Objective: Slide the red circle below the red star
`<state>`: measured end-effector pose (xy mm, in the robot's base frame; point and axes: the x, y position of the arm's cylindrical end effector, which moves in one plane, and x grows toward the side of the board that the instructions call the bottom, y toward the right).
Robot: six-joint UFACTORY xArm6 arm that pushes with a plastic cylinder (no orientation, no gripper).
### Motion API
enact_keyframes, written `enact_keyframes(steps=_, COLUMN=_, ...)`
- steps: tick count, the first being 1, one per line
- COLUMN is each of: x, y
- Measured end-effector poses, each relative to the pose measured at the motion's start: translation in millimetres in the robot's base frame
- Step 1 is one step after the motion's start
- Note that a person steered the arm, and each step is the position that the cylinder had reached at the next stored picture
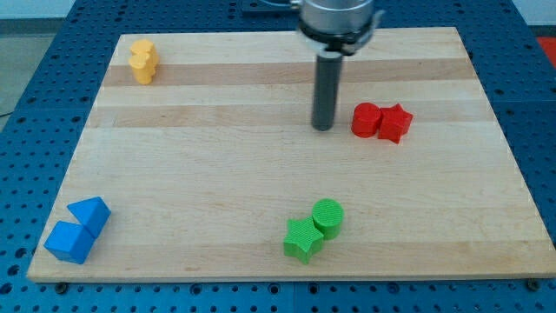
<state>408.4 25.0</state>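
1. Clearly, in the camera view, the robot's rod ends with my tip [323, 129] resting on the wooden board [261, 174]; there are no jaws to open or close, so it holds nothing and can only push.
2. Just to the view's right of my tip, with a small gap between, sits the red circle [366, 120]. It touches the red star [395, 123], which lies on its far side from my tip.
3. Well toward the view's bottom from my tip, the green circle [328, 216] and green star [302, 239] sit pressed together.
4. Far to the view's left and bottom lie two blue blocks [78, 229], touching; their shapes are unclear. Up and to the left stand two yellow blocks, touching.
5. The red circle looks light, rigid and smooth, so it will likely slide easily and may roll off a glancing contact. The push should probably meet its upper side squarely, steering it around and below the star without dragging the star along.
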Motion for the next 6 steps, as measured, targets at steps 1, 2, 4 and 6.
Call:
enact_keyframes(steps=1, x=-5.5, y=-8.6)
enact_keyframes(steps=2, x=-14.1, y=35.3)
enact_keyframes(steps=4, x=-23.9, y=60.9)
enact_keyframes(steps=6, x=32.1, y=78.9)
